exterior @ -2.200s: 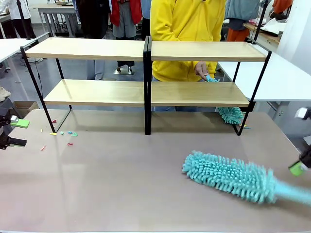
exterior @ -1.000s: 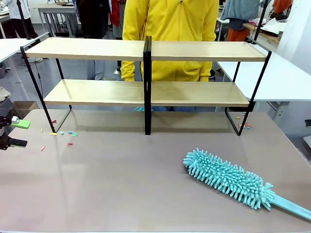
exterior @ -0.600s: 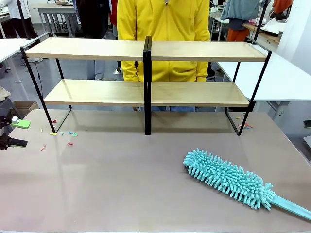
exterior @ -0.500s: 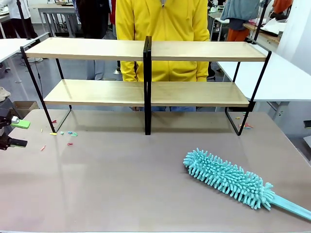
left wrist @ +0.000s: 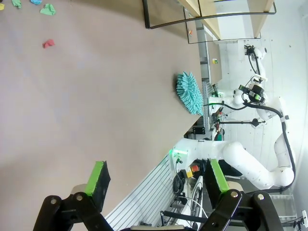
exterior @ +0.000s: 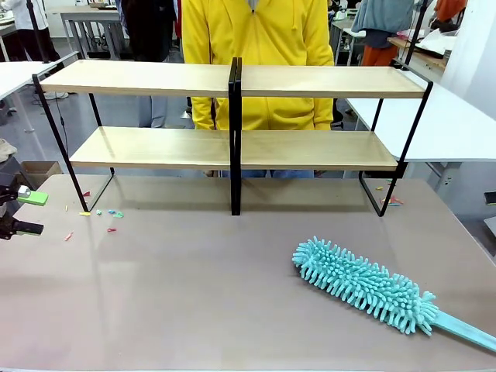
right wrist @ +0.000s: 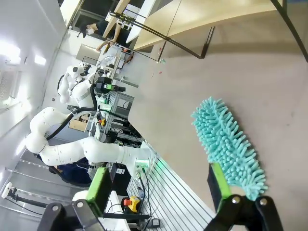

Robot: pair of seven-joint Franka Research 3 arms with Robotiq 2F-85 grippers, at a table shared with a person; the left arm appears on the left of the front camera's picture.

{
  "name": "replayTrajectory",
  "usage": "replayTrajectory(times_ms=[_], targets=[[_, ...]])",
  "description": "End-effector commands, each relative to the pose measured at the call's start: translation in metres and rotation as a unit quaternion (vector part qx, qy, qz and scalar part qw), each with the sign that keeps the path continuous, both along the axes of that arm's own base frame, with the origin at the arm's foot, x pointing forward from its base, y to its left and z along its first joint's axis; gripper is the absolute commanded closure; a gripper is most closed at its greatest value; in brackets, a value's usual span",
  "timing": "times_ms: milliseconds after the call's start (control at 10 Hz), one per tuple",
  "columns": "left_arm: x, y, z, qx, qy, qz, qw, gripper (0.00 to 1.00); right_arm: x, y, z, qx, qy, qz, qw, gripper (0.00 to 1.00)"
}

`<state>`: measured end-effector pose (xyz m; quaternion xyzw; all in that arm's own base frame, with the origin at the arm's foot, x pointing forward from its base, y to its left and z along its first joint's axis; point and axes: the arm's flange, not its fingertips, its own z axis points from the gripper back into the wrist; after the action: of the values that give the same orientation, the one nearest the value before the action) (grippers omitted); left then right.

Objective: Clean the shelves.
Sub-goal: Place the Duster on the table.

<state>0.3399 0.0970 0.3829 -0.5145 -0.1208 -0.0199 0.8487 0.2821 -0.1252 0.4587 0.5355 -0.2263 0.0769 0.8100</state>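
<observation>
Shelves (exterior: 232, 81) stand at the table's far side, both boards bare. Front-right of them, the teal microfiber duster (exterior: 363, 285) lies flat, its handle toward the near corner; a low grab could scrape the tabletop. Left gripper (left wrist: 156, 180) and right gripper (right wrist: 159, 185) gape wide, holding nothing.

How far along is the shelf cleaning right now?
Done: the long light-wood shelves in the black frame carry nothing, and the fluffy teal duster lies flat on the grey table.
In hand: nothing. The left gripper and right gripper are both open and empty.
Left: small coloured scraps lie on the table near the rack's left legs.
</observation>
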Motion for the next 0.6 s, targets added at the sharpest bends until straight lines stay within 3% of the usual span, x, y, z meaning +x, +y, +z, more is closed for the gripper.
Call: replayTrajectory(times_ms=[0, 500], targets=[[-0.0011, -0.0026, -0.0010, -0.012, -0.015, -0.001, 1.000, 0.00, 0.0032, -0.0003, 0.0012, 0.002, -0.013, -0.007, 1.000, 0.00], [-0.0011, -0.0026, -0.0010, -0.012, -0.015, -0.001, 1.000, 0.00, 0.0032, -0.0003, 0.0012, 0.002, -0.013, -0.007, 1.000, 0.00]])
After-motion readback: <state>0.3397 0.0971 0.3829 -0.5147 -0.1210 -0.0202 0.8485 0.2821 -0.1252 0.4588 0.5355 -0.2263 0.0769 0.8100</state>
